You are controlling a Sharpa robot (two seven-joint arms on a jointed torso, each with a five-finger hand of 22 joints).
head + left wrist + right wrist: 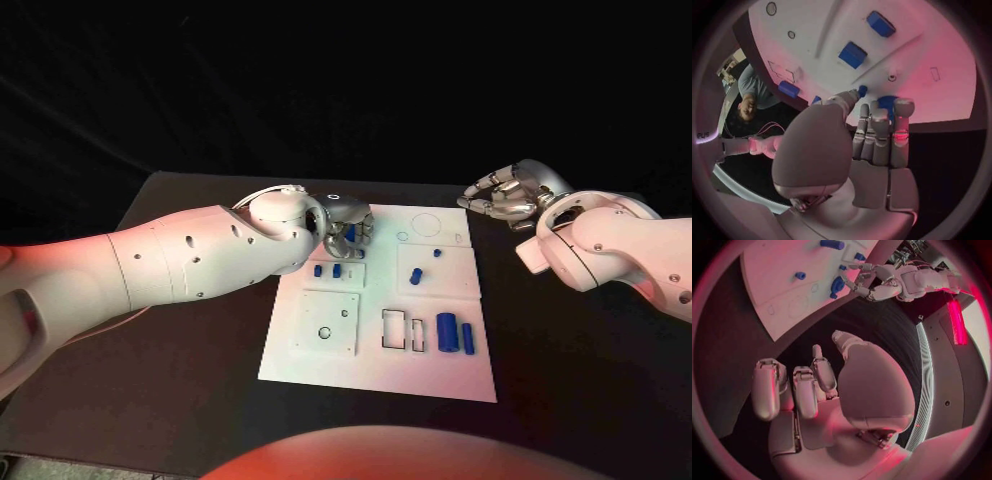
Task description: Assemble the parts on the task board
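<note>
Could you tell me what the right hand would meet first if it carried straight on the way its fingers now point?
Probably the far right corner of the task board: the right hand hovers off that edge with its fingers aimed toward it. No part lies between them, though height above the table is unclear.

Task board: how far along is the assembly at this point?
Early to midway. Some blue parts stand in the task board; two blue cylinders lie loose near its front. The left hand works a blue part at the far side. The right hand hovers off-board, holding nothing.

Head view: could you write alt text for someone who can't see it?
A white task board with small blue parts lies on a black table. The left robot hand reaches over its far end; the right robot hand hovers beside the board, empty.
</note>
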